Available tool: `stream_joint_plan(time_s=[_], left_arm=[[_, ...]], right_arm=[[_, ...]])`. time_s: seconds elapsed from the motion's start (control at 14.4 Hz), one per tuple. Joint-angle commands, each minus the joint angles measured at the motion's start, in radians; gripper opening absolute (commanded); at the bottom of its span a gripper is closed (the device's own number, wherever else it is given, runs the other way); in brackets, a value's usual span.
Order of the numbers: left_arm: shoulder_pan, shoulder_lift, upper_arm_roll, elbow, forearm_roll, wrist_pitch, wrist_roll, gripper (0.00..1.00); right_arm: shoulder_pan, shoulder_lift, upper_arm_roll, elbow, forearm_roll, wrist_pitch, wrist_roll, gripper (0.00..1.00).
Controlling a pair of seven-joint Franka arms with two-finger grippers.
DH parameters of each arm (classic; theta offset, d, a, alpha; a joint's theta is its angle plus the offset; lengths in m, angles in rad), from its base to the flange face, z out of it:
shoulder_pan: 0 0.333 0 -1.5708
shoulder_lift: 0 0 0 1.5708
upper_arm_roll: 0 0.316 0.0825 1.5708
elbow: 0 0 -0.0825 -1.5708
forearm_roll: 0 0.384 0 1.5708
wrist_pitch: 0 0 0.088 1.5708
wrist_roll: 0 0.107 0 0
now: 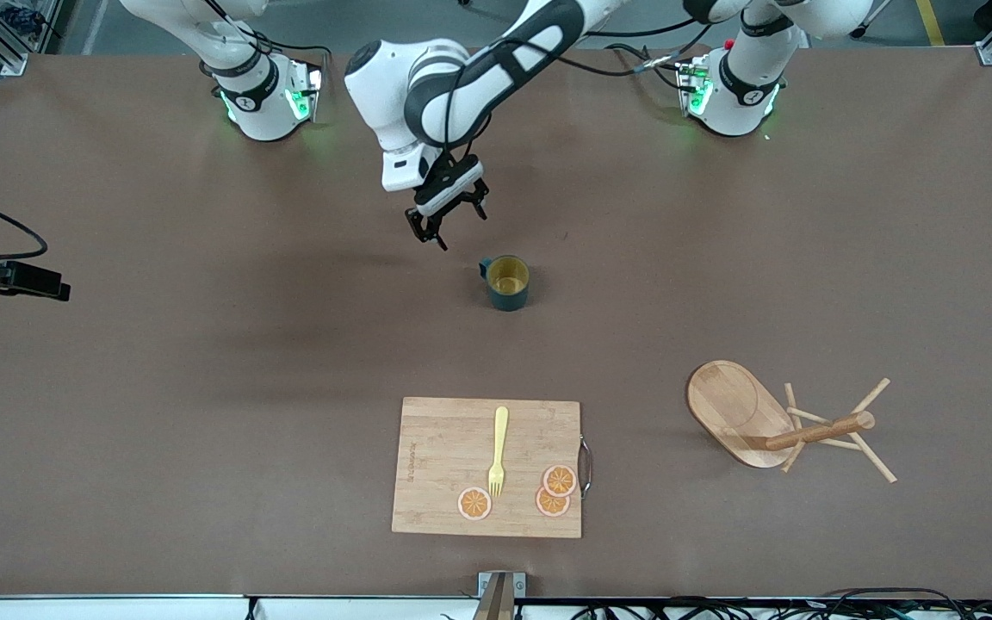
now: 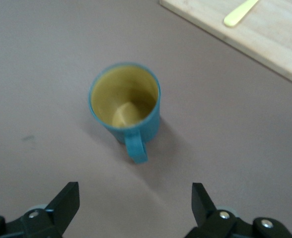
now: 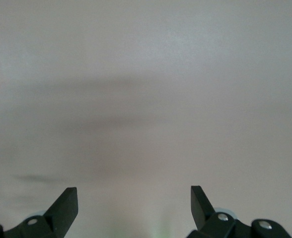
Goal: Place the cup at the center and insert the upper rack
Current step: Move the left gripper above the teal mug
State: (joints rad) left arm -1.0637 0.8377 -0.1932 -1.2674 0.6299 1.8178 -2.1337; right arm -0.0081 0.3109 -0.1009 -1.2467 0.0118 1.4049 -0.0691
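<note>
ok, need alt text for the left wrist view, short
A teal cup with a yellow inside stands upright on the brown table, its handle turned toward the open left pincer, whose two black fingers are clear of it. One corner of a wooden cutting board shows at the picture's edge, with the tip of a yellow fork on it.

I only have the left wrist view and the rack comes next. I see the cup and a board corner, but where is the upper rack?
Observer: The upper rack lies tipped on its side toward the left arm's end of the table, nearer to the front camera than the cup.
Operator: What's on the board?
Observer: The cutting board carries a yellow fork and three orange slices.
Operator: And the right gripper?
Observer: The right gripper is open and empty; that arm waits.
</note>
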Motion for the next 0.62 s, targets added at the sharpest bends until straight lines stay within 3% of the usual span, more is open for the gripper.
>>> stream_joint_plan(time_s=[0.0,0.56], left_arm=[[-0.01,0.061,0.04,0.053,0.017,0.04,-0.06,0.92],[-0.096,0.129,0.184,0.054,0.02,0.041,-0.158,0.83]], right_arm=[[-0.016,-0.032,0.015,-0.011,0.016,-0.027,-0.005,1.0],[-0.015,-0.142,0.02,-0.117,-0.01,-0.018,-0.012,1.0]])
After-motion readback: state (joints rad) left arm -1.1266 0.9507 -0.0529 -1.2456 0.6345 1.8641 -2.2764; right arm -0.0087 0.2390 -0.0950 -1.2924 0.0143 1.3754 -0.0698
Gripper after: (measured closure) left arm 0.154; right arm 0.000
